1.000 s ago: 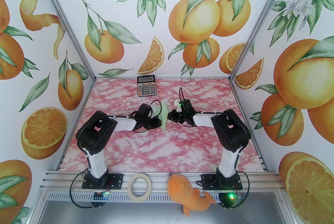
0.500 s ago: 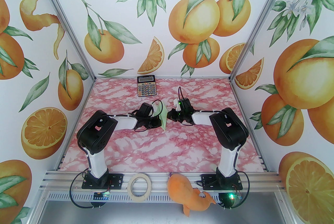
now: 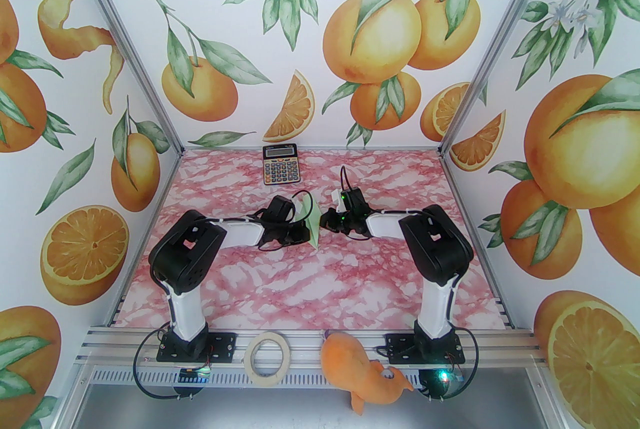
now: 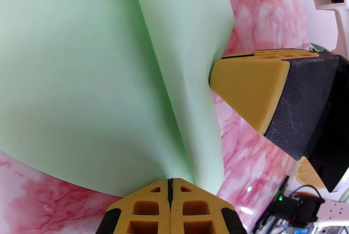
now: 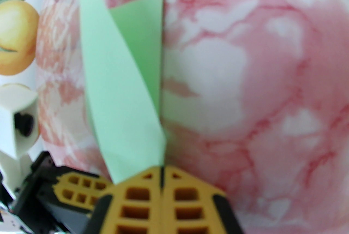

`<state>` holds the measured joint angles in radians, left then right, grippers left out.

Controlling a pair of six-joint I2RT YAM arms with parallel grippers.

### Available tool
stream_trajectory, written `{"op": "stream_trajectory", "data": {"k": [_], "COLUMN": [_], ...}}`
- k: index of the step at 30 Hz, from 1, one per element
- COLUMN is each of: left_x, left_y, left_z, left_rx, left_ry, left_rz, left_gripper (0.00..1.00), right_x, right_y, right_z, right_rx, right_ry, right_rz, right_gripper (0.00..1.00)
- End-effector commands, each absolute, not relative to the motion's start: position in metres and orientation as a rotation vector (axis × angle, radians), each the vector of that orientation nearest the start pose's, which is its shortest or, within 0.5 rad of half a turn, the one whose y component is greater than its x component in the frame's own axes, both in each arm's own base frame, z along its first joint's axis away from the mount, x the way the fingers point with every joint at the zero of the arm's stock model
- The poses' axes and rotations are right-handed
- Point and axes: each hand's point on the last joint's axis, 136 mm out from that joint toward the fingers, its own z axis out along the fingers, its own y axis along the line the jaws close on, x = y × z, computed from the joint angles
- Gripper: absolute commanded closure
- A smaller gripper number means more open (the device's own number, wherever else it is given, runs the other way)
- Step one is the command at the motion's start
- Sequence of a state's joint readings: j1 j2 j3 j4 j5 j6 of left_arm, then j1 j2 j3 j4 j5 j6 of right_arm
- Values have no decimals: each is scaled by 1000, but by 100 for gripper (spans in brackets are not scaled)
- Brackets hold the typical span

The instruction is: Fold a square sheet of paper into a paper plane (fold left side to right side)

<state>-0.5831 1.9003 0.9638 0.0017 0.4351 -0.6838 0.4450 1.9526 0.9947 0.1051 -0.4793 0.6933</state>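
Sheet position: the sheet of paper (image 3: 313, 223) is being held on edge above the surface (image 3: 300, 287), on the near side of the calculator (image 3: 280, 164) and apart from it.
Long axis: it is being held pointing from the calculator toward the arm bases.
Left claw (image 3: 303, 231): the sheet's left flap is being gripped by it, jaws closed.
Right claw (image 3: 325, 219): the opposite edge is being pinched by it, jaws closed.
Nearer arm: neither; the sheet is being touched by both.
Coming move (judged): the left flap is being readied for carrying rightward over the crease.
Left wrist view: two layers meeting at a ridge are being shown.
Top view: the sheet is being shown as a narrow sliver.
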Motion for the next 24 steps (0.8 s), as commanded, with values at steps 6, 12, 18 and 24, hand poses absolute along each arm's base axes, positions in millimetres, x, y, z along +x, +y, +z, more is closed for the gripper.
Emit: {"op": "stream_trajectory", "data": {"k": [6, 12, 18, 24], "left_x": [326, 324, 322, 321], "left_y": [-298, -297, -297, -297], "left_z": [6, 5, 3, 3], "left_rx": [73, 78, 79, 80], "left_ry": [2744, 2748, 2752, 2753], "left_rz": [-955, -957, -959, -964], "left_gripper": [98, 98, 98, 98], "right_x": [375, 375, 376, 380], "right_y": [278, 281, 283, 281], "right_z": [37, 34, 32, 33], "right_rx": [19, 5, 1, 8], "right_ry": [2563, 2573, 2578, 2572], "right_rz": [1095, 1090, 1085, 1067], "right_gripper": [100, 100, 100, 100]}}
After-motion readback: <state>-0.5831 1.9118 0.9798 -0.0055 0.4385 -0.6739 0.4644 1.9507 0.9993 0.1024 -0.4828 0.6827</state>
